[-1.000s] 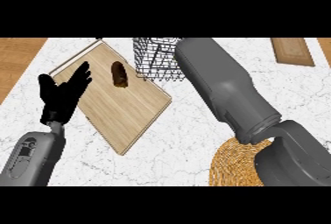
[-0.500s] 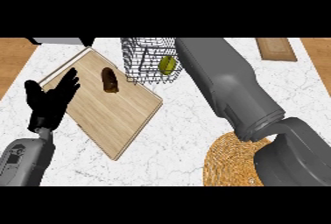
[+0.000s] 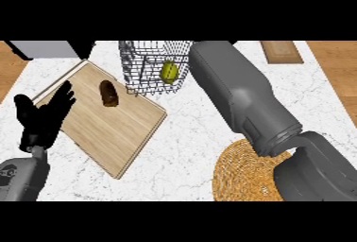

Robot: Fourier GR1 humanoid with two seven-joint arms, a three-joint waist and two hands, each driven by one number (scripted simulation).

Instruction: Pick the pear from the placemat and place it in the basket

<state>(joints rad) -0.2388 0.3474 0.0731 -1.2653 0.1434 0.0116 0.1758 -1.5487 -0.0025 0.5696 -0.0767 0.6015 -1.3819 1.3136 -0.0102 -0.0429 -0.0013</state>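
Note:
The yellow-green pear [image 3: 169,71] shows inside the wire basket [image 3: 140,78] at the top middle of the counter. The round woven placemat [image 3: 244,175] lies at the lower right, partly hidden under my right arm, and nothing shows on its visible part. My grey right forearm [image 3: 241,94] runs from the lower right up past the basket's right side. Its hand is cut off at the view's top. My left hand [image 3: 42,120] rests open at the left edge, fingers up, beside the wooden cutting board [image 3: 105,127].
A dark brown oblong item [image 3: 109,93] lies on the cutting board near the basket. A small wooden board [image 3: 281,51] sits at the top right and a grey box [image 3: 42,47] at the top left. White marble counter [image 3: 181,142] lies between board and placemat.
The pear was not visible a second ago and now shows inside the basket. The basket and the board sit lower in the view, and the placemat further left. My left hand has stayed open.

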